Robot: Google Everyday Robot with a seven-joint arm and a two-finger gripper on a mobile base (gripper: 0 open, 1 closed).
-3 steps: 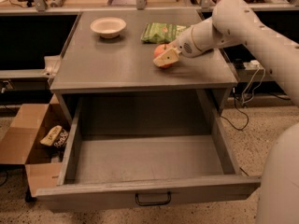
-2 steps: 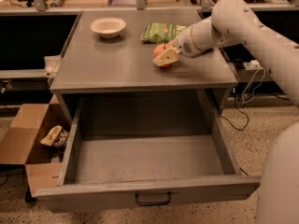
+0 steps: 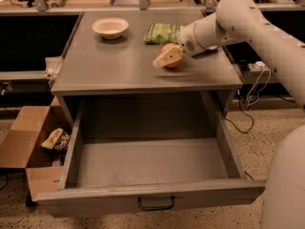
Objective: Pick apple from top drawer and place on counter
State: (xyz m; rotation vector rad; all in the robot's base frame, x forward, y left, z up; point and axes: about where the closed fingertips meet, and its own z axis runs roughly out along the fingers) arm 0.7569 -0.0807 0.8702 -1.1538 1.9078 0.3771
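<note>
Speckled flooring and dark workbenches surround a grey cabinet whose broad, flat, matte grey counter [image 3: 119, 66] fills the middle of the view. Below it, the wide, deep grey wooden top drawer [image 3: 147, 163] stands pulled fully out toward the near side. Its floor is bare, and a thin black metal handle [image 3: 156, 204] shows on the front.

The small round red apple with yellowish patches [image 3: 174, 63] is not in the drawer. It sits low over the right part of the counter, apparently touching the surface, just near of a crinkled green snack bag [image 3: 163, 33]. A white robot arm [image 3: 248, 23] reaches in from the right. Its tool [image 3: 164, 59] is at the apple, open around it, with one beige finger [image 3: 167, 57] lying across the fruit's near face.

A shallow white bowl [image 3: 110, 27] rests at the far left of the counter, well apart from the apple. On the floor to the left, an open brown cardboard box [image 3: 28, 142] holds a snack packet [image 3: 56, 140].

By my reading the task is nearly complete: the apple is out of the drawer and on the counter. What appears left is to draw the tool away without nudging it into a roll.
</note>
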